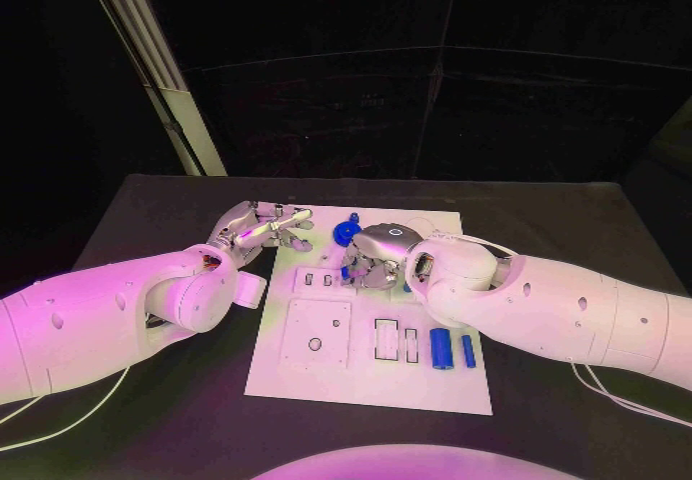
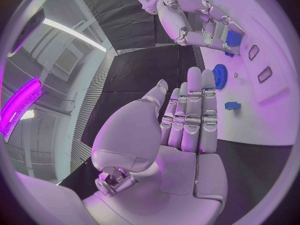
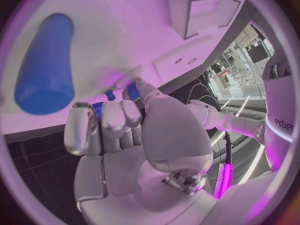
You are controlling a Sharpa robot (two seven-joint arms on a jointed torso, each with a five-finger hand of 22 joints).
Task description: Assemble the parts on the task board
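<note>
The white task board (image 1: 372,380) lies in the middle of the black table. My right hand (image 1: 378,256) is curled down over the board's far half, its fingertips (image 3: 80,116) closed around a small blue part (image 3: 99,108). In the left wrist view that blue part shows at the same right hand's fingertips. My left hand (image 1: 265,230) hovers at the board's far left corner with flat, straight fingers (image 2: 194,110) holding nothing. A blue gear (image 1: 346,232) stands between the two hands. A small blue block (image 2: 232,105) lies near the gear (image 2: 220,76).
Two blue cylinders (image 1: 440,347) (image 1: 467,350) lie side by side near the board's right edge, beside two rectangular slots (image 1: 387,338). A raised square plate (image 1: 317,335) with a hole sits on the board's left half. A thin white cable (image 1: 433,224) loops over the far right corner.
</note>
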